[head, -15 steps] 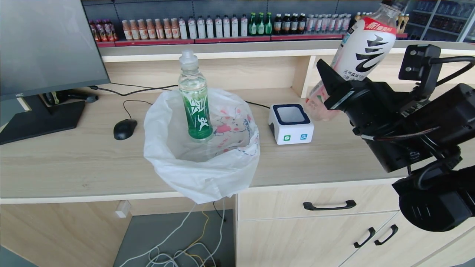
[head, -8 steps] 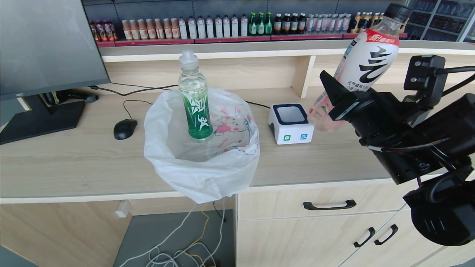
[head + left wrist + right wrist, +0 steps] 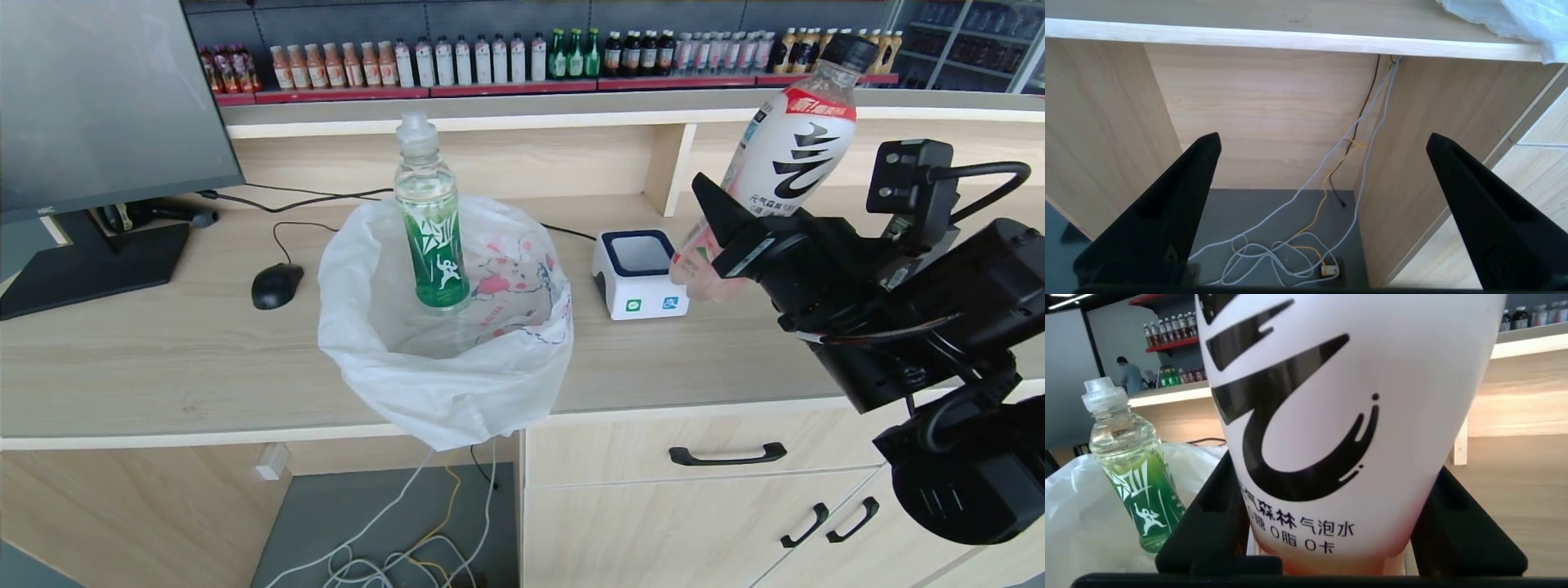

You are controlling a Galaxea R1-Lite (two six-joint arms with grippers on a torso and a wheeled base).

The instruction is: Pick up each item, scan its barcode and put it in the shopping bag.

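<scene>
We log the right gripper (image 3: 729, 238) clamped low on the tilted white bottle (image 3: 788, 151), scanner (image 3: 639, 273) near, ahead of its tips. The top-heavy hold may slip, or the barcode may face away.

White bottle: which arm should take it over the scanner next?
Right. The right gripper holds the white bottle close to the scanner; the left gripper hangs open in front of the counter.

the white bottle (image 3: 1347, 416) has its cap fully inside the frame; fingers (image 3: 1200, 531) of the right gripper (image 3: 1331, 547) hide part of its lower middle.
</scene>
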